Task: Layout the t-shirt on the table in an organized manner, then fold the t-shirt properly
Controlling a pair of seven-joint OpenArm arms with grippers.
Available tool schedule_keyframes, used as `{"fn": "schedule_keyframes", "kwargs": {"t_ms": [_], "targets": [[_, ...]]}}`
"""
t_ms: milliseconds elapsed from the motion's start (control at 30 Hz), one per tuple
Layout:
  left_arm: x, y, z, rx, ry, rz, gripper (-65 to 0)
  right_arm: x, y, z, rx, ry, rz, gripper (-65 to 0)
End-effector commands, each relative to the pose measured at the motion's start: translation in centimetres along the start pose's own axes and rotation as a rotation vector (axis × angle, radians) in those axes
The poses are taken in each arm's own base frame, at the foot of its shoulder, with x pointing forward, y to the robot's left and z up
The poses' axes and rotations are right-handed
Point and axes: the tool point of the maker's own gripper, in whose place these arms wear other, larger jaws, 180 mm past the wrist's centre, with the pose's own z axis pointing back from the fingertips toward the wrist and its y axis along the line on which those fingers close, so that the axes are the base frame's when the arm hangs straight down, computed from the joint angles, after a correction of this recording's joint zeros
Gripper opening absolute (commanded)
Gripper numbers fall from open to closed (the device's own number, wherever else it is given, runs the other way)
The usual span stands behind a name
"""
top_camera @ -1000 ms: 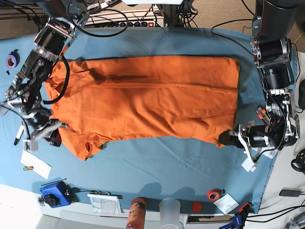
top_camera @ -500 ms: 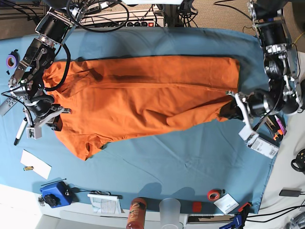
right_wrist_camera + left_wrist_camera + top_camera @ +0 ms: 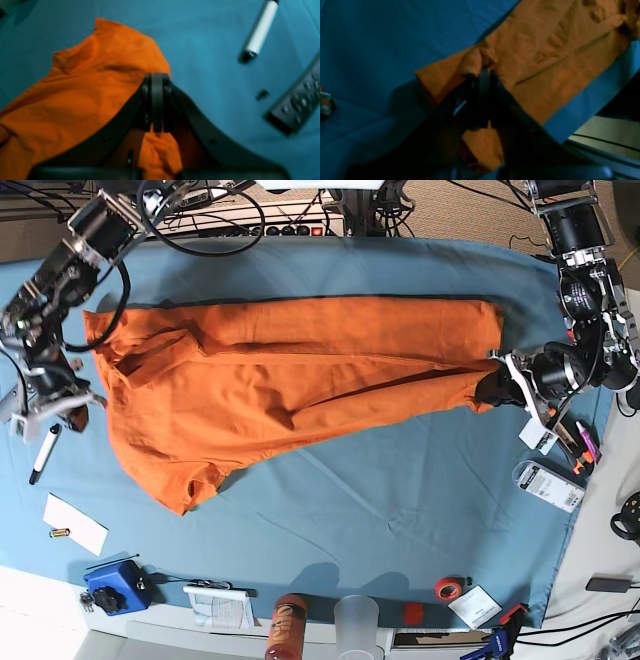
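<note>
The orange t-shirt lies stretched lengthwise across the blue table, its near edge slanting and a sleeve hanging toward the front left. My left gripper is shut on a bunched hem corner at the shirt's right end, seen pinched in the left wrist view. My right gripper is shut on nothing near the shirt's left end, with no cloth between the jaws in the right wrist view. The shirt lies on the table below that gripper.
A white marker and a dark remote lie near my right gripper. A white paper, blue box, chips can, plastic cup and red tape roll line the front edge. A small packet lies right.
Both grippers have moved toward the far edge, only the left holding the shirt. The right hem corner rose to meet the far hem; the left end was pulled outward, stretching the shirt.
</note>
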Motion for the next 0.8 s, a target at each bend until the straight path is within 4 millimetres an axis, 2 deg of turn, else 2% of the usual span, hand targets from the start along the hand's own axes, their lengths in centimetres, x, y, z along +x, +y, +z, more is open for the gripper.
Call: {"fn": "schedule_keyframes", "kwargs": {"t_ms": [0, 133, 267, 333, 500, 533, 600, 667, 767], "targets": [[1.5, -0.1, 0.6, -0.002, -0.045, -0.022, -65.0, 1.7, -0.4, 0.7, -0.001, -0.056, 0.006, -65.0], [1.5, -0.1, 0.6, -0.002, -0.045, -0.022, -65.0, 0.5, -1.5, 1.7, 0.001, -0.042, -0.017, -65.0], [1.6, -0.1, 0.6, -0.002, -0.049, -0.022, -65.0, -0.1, -1.5, 2.1, 0.021, -0.036, -0.016, -65.0], [1.6, -0.1, 0.6, -0.002, -0.052, -0.022, -65.0, 0.1, -1.4, 2.1, 0.022, -0.045, -0.015, -65.0], [1.9, -0.1, 0.6, -0.002, -0.064, -0.023, -65.0, 2.1, -0.6, 1.7, 0.052, -0.074, 0.026, -65.0], [2.0, -0.1, 0.6, -0.002, -0.068, -0.023, -65.0, 2.4, 0.0, 1.5, 0.071, -0.062, 0.065, -64.1], [2.0, 0.0, 0.6, -0.001, -0.070, -0.025, -65.0, 3.1, 1.2, 0.9, 0.100, -0.032, 0.126, -52.9], [2.0, -0.1, 0.6, -0.004, -0.070, -0.034, -65.0, 3.9, 2.7, 0.1, 0.127, -0.017, 0.197, -46.1], [2.1, -0.1, 0.7, -0.003, -0.075, -0.034, -65.0, 5.5, 4.8, -1.6, 0.095, -0.006, 0.319, -45.9]]}}
